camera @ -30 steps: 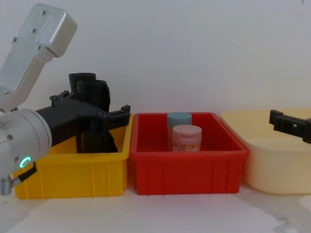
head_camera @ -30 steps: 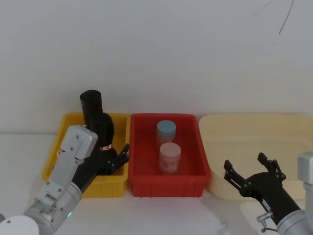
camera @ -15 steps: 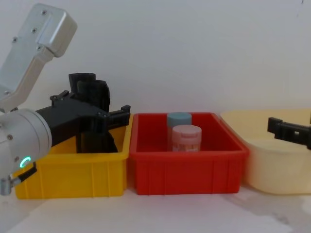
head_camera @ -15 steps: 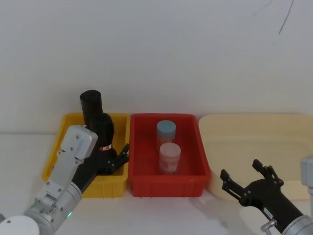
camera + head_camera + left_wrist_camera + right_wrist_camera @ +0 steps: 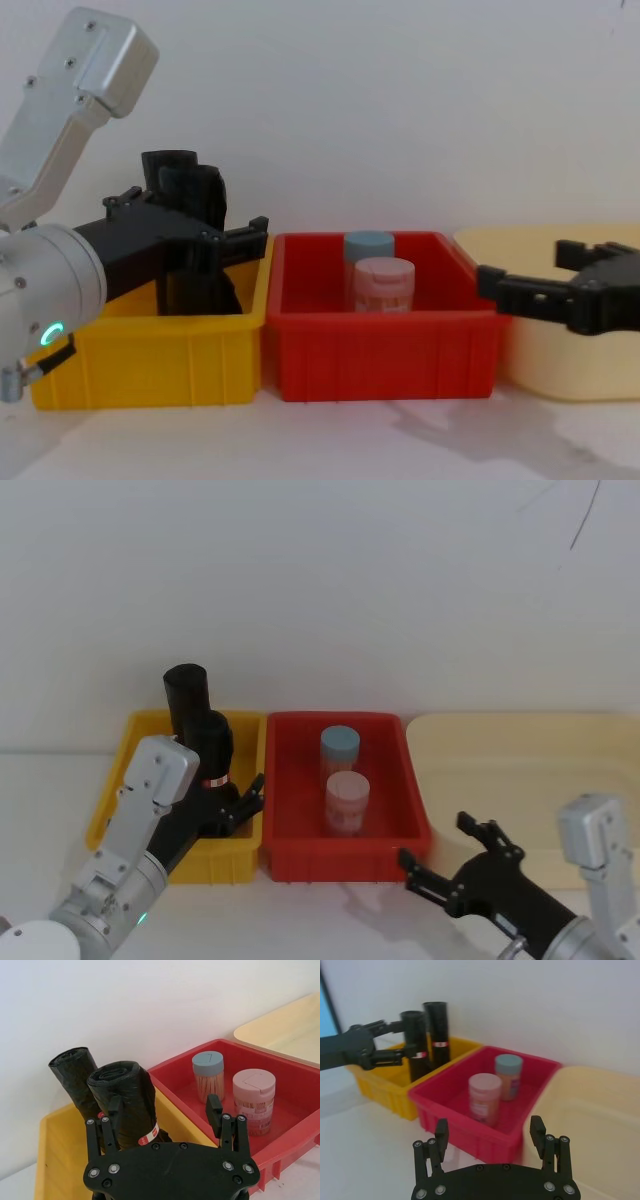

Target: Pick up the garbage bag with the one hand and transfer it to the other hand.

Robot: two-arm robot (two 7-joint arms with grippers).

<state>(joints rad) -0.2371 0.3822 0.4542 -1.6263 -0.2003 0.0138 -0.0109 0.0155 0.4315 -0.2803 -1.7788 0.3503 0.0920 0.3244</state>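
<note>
— Surface and room?
— A white worktop runs up to a plain white wall. A yellow bin, a red bin and a cream tray stand in a row.
— The garbage bag?
— Upright in the yellow bin, just in front of a slimmer black roll. The left tool is in front of it, fingers spread. The right tool hovers, spread, before the red bin.

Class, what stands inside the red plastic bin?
A blue-lidded clear jar of wooden sticks and a pink-lidded jar, upright. The red plastic bin's floor beneath them is bare.
</note>
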